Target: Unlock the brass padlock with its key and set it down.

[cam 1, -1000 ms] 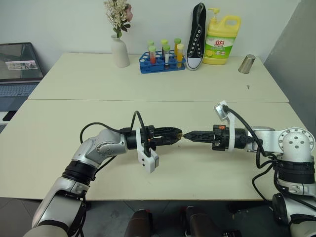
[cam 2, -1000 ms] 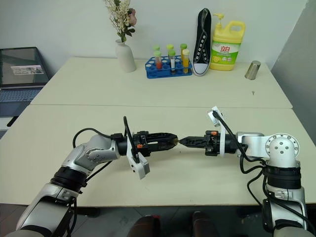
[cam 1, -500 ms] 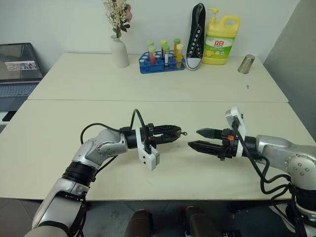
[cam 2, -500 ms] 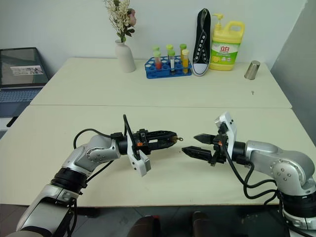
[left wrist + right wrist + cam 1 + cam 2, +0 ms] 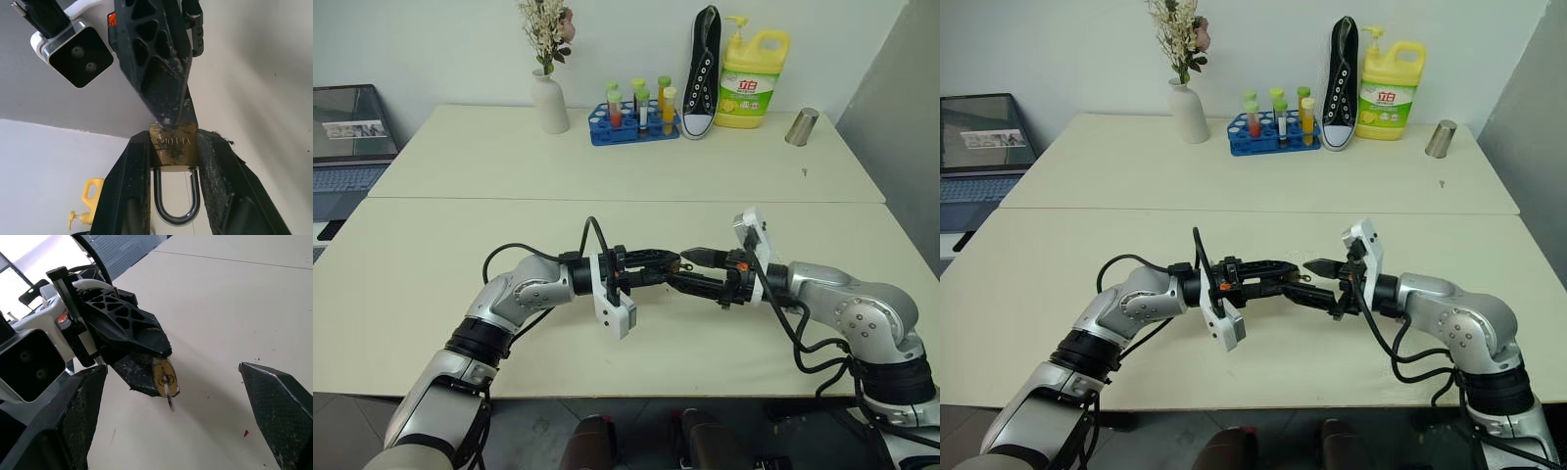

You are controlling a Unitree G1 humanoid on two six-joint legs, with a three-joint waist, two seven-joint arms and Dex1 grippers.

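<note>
Padlock [image 5: 173,148] sits clamped in my left pincer [image 5: 672,265], its brass body squeezed between the two fingers [image 5: 128,186], above the near worktop [image 5: 431,294] and not touching it. Its silver shackle [image 5: 176,199] loops back toward my wrist and looks seated in the body. Stamped letters run across the brass face, but I cannot read them. A key [image 5: 168,390] sticks out of the padlock's free end, with nothing holding it.

My right pincer [image 5: 690,267] points at the left one, fingers spread wide with the padlock and key between them; its upper finger [image 5: 706,256] reaches just over the tip of my left pincer, the lower one passes beneath. I cannot tell whether either finger touches the key.

Between the pincers and the far edge the worktop lies bare; two worktops butt together along a seam. Along the back wall stand one white vase [image 5: 550,103] of dried flowers, one blue rack [image 5: 626,128] holding six tubes that I can count, with yellow-green caps, one black-and-white sneaker [image 5: 703,73] propped on end, one yellow detergent jug [image 5: 752,80] with a pump and a red-and-green label in Chinese characters, and one metal cup [image 5: 802,127]. A laptop [image 5: 350,137] sits open off the left side.
</note>
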